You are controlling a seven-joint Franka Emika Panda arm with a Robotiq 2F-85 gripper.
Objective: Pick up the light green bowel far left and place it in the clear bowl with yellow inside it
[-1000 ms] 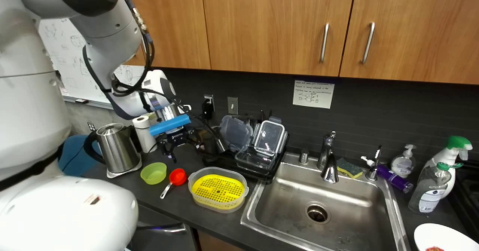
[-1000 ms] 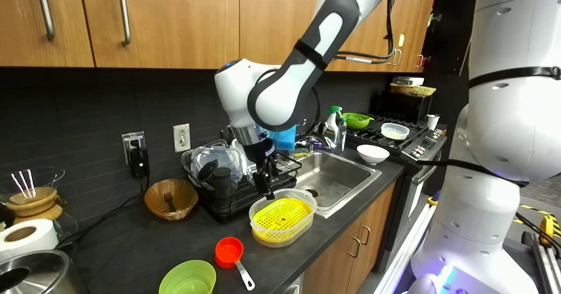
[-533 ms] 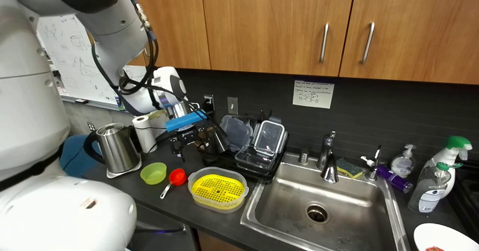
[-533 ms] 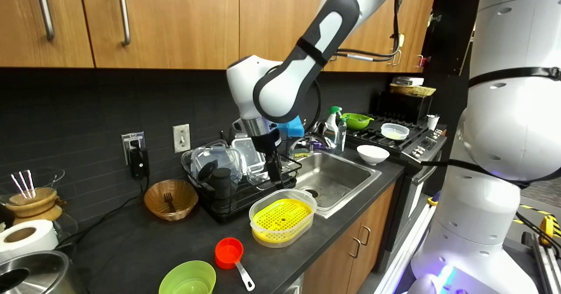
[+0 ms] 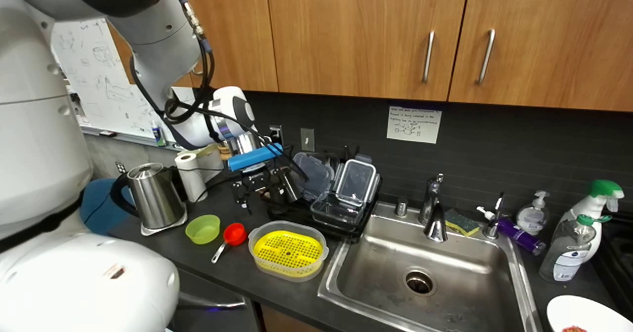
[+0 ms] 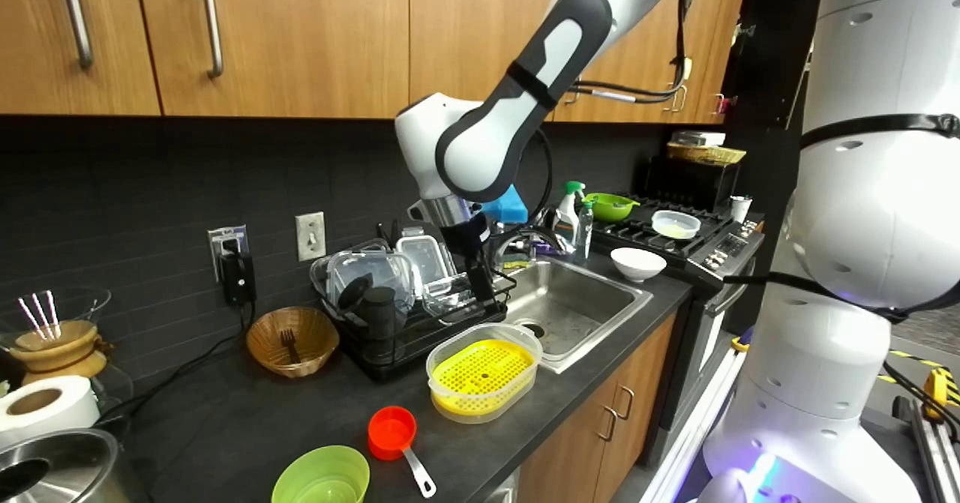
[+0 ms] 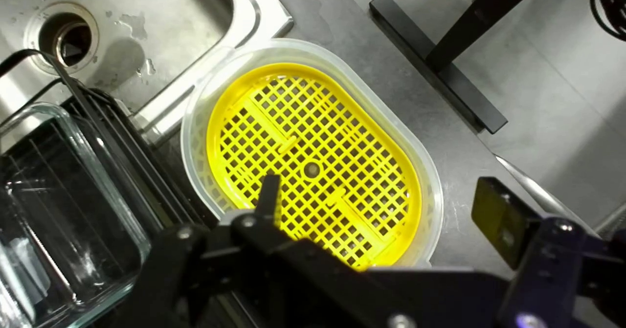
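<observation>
The light green bowl (image 5: 203,229) stands on the dark counter beside the kettle in an exterior view. It also shows at the bottom of an exterior view (image 6: 322,477). The wrist view does not show it. The clear bowl (image 5: 312,231), an oval tub, holds a yellow perforated tray (image 5: 288,249) and stands left of the sink. In the wrist view, the clear bowl (image 7: 434,196) and its yellow tray (image 7: 313,137) lie below me. My gripper (image 7: 384,208) is open with nothing between its fingers. In both exterior views the gripper (image 5: 259,196) (image 6: 484,293) hangs above the counter, apart from both bowls.
A red measuring cup (image 5: 235,234) lies between the two bowls. A black dish rack (image 6: 405,364) with glass containers stands behind the clear bowl. A steel kettle (image 5: 156,198) and a paper roll (image 5: 189,173) stand at the left. The sink (image 5: 474,258) and wicker basket (image 6: 292,338) are near.
My arm and gripper have moved to the right in both exterior views, more in the first half second than since. The bowls and the cup have not moved.
</observation>
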